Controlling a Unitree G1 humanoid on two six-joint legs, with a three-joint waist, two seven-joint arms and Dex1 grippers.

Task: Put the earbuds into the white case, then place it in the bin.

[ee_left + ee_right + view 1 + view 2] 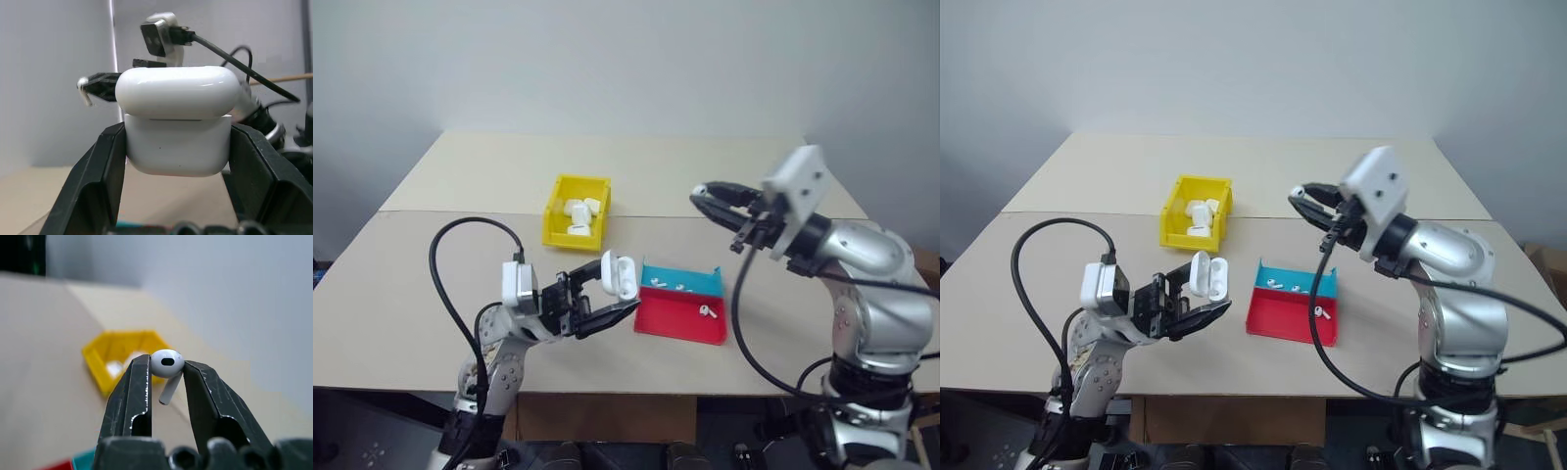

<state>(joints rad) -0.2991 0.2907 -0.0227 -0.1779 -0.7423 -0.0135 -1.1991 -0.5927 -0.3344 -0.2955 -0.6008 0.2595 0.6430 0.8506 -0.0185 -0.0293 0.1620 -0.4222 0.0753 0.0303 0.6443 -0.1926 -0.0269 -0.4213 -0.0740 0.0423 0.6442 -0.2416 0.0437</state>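
Observation:
My left gripper (pixel 610 297) is shut on the white case (pixel 620 276), holding it up above the table's near side with its lid flipped open. In the left wrist view the case (pixel 178 147) sits squeezed between the two black fingers (pixel 105 166). My right gripper (pixel 700 196) is raised over the table's middle right, shut on one earbud (pixel 167 364) pinched at its tips, stem hanging down. More earbuds (pixel 708 312) lie in the red-and-blue tray (pixel 671 320). The yellow bin (pixel 554 213) stands behind the case.
The bin holds several white cases (pixel 579 211). The flat tray sits just right of my left gripper, near the table's front edge. A seam (pixel 460 211) runs across the tan tabletop. Black cables loop beside both arms.

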